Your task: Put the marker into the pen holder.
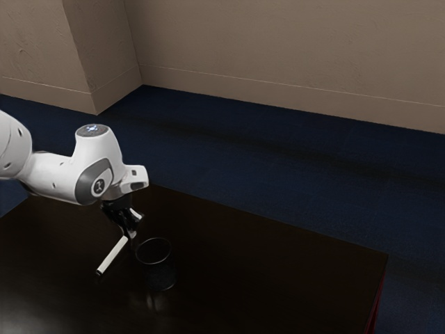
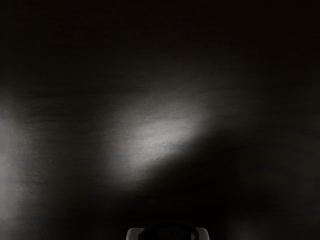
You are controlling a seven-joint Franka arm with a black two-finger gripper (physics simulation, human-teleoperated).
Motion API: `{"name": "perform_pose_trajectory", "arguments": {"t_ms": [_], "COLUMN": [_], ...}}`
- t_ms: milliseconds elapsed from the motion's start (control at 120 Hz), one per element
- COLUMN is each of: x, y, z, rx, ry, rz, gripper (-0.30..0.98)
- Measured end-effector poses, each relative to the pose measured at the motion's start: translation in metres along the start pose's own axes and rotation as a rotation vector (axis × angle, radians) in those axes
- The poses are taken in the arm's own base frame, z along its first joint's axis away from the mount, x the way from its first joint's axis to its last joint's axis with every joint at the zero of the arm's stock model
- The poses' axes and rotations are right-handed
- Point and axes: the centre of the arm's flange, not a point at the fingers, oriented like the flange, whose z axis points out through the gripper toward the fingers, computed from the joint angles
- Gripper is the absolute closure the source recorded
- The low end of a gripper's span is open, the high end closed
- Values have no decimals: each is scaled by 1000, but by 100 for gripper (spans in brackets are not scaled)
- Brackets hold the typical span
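"What worries you?"

"The table first: dark and glossy, so depth is easy to misjudge. If the arm swings across too low, it could shove things along."

"And the gripper?"

"Near the rim of the pen holder, which stands upright. A careless sidestep could topple it."

"Is it closed on anything?"

"Yes, it's gripping the marker."

"Where's the marker?"

"Slanting from the gripper's lower end, toward the exterior view's left, pointing away from the holder. That slant could make it catch the rim; a weak hold at one end could let it pivot. It needs turning upright first, I'd say."
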Motion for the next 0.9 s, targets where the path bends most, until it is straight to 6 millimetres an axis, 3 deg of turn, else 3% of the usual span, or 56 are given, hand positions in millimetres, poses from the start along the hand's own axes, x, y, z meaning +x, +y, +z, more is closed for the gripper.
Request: {"name": "perform_pose_trajectory", "arguments": {"t_ms": [300, 383, 458, 567, 667, 900], "x": [5, 3, 2, -7, -19, -41], "y": [-3, -1, 31, 82, 105, 122], "z": [-88, -124, -160, -193, -195, -179], "rx": [-16, -23, -33, -47, -51, -64], "ry": [131, 189, 247, 284, 264, 203], "rz": [-2, 1, 58, 147, 180, 182], "gripper": [73, 73, 73, 73, 73, 73]}}
